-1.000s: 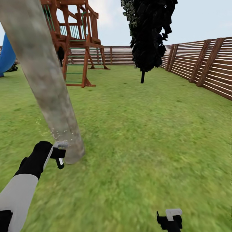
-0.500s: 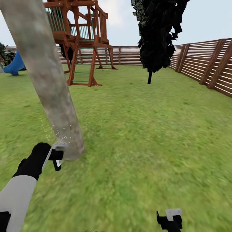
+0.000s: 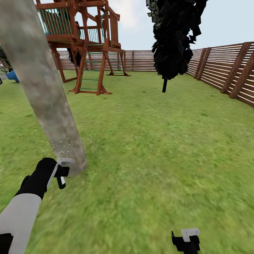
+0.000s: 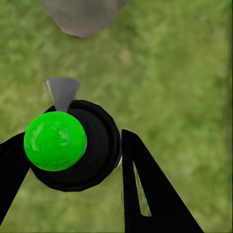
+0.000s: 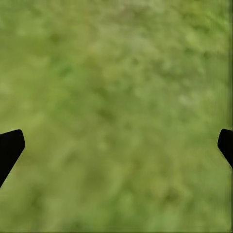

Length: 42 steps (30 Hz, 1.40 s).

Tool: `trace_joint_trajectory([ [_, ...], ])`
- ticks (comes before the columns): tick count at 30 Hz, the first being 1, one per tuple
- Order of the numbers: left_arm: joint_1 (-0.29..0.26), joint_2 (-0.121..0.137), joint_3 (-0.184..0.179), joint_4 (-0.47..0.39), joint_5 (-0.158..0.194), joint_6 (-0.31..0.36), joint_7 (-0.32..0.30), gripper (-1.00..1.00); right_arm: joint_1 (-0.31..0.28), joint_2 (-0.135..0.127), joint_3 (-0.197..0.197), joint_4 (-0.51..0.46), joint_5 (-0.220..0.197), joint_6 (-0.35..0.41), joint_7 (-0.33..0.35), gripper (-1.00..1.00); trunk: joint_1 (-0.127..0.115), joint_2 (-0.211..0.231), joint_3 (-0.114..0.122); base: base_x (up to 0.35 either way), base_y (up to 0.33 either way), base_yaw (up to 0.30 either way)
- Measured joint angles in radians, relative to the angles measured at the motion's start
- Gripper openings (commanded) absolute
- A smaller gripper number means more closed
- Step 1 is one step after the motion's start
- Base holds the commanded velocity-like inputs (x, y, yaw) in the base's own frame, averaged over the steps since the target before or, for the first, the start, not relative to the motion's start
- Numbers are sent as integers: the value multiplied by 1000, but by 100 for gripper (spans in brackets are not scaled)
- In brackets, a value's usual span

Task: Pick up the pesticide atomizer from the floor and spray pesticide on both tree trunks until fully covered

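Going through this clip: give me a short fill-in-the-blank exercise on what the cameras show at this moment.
1. The left pincer is shut on the black atomizer, whose round cap is ____ in colour.
2. White spray droplets speckle the base of the leaning tree ____.
3. The right pincer is ____, with grass between its tips.
4. The wooden play tower stands ____ the trunk in the head view.

Missing words: green; trunk; open; behind

A white forearm with a black wrist ends in a black, grey-plated left pincer (image 3: 62, 176).
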Motion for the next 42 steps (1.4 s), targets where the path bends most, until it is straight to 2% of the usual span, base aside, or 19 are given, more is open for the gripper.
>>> trace_joint_trajectory([
  [8,0,2,-2,4,-1,-1,2,-100,0,2,1,0,0,0,0,100,0,0,0,236,-191,27],
  [12,0,1,-4,6,-1,-1,1,-100,0,2,1,0,0,0,0,100,0,0,0,240,-186,254],
  [16,0,-14,-3,5,0,-2,1,-100,0,2,1,0,0,0,0,100,0,0,0,240,-186,277],
  [19,0,-13,-3,5,-5,-2,2,-100,0,2,1,0,0,0,0,100,0,0,0,240,-186,278],
  [20,1,-10,0,6,-6,-3,2,-100,0,2,1,0,0,0,0,100,0,0,0,239,-186,278],
  [24,25,-6,51,21,-9,-9,4,-100,0,2,1,0,0,0,0,100,0,0,0,235,-189,278],
  [27,43,-18,51,26,-4,-26,4,-100,0,2,1,0,0,0,0,100,0,0,0,184,-218,184],
  [28,46,-37,50,30,1,-37,4,-100,0,2,1,0,0,0,0,100,0,0,0,45,-263,9],
  [31,51,-34,56,33,-11,-47,6,-100,0,2,1,0,0,0,0,100,0,0,0,6,-268,1],
  [32,58,-31,57,34,-13,-56,12,-100,0,2,1,0,0,0,0,100,0,0,0,1,-270,0],
  [35,82,-35,56,87,-9,-144,100,-100,0,2,1,0,0,0,0,100,0,0,0,0,-270,0],
  [39,94,-40,62,163,-5,-260,127,-100,0,2,1,1,0,0,0,100,0,0,0,2,-271,0],
  [42,95,-36,121,172,-8,-280,128,-100,0,2,1,1,0,0,0,100,0,0,0,105,-264,86],
])
